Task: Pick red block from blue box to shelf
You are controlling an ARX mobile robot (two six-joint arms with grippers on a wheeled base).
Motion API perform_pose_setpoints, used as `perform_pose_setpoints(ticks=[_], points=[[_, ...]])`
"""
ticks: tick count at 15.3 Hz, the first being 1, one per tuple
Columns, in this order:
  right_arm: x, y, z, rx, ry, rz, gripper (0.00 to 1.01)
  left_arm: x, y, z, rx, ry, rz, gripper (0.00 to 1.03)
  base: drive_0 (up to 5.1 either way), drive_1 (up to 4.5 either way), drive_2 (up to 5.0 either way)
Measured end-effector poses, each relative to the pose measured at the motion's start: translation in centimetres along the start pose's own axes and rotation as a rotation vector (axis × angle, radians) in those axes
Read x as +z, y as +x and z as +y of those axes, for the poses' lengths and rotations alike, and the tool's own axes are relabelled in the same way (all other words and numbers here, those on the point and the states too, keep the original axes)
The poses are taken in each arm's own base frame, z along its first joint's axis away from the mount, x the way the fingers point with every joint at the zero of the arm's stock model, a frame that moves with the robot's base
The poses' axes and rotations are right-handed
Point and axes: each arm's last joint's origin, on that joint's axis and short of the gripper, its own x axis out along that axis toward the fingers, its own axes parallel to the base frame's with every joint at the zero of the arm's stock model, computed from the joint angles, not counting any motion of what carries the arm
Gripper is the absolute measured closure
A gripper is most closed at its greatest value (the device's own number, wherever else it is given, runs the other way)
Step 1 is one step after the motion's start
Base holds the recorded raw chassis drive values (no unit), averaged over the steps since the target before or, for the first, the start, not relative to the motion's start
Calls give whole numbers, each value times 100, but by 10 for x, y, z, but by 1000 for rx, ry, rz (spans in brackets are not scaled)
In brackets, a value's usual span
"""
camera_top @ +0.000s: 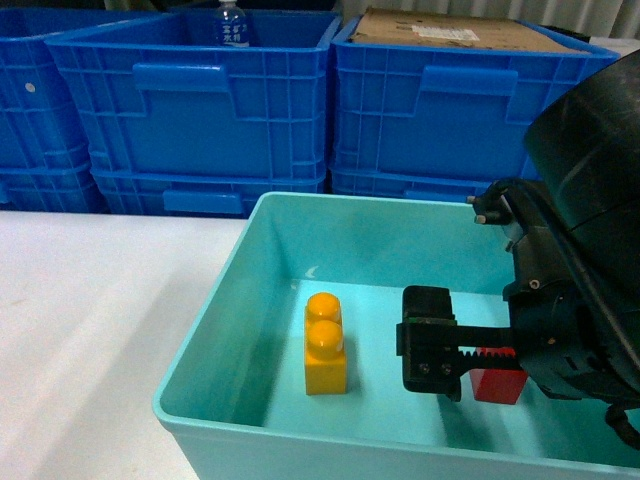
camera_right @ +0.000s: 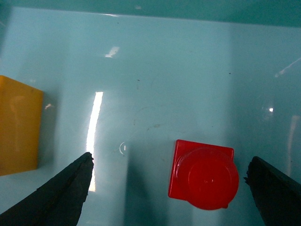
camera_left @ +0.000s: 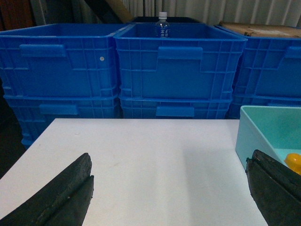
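Hovering inside the light turquoise plastic tub [camera_top: 230, 330], the right gripper [camera_right: 169, 188] has its fingers spread wide, holding nothing. The small glossy red plastic brick [camera_right: 203, 178] sits between them, nearer the right finger. Risk: uneven closure could push it aside and miss.

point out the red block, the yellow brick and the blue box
red block [camera_right: 205, 178], right wrist view, round stud
yellow brick [camera_top: 326, 345], head view, top face
blue box [camera_top: 200, 345], head view, left rim
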Motion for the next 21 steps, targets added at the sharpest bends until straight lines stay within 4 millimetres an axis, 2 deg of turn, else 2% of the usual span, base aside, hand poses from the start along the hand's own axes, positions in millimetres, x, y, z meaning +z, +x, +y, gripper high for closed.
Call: perform_pose_setpoints(ticks=[4,7,12,17,20,21], points=[[-6,22,1,-82,-12,11,3,0,0,0,0,0,0,5,0,0,0],[-6,32,2,-118,-18,-8,3,0,0,0,0,0,0,5,0,0,0],[-4,43,15,-128,-63,-48,3,0,0,0,0,0,0,5,0,0,0],[-2,44,12,-142,-86,-63,52,0,0,0,0,0,0,5,0,0,0],[-1,42,9,-143,-86,-67,63,0,0,0,0,0,0,5,0,0,0],[1,39,7,-142,-84,-74,70,0,0,0,0,0,0,5,0,0,0]])
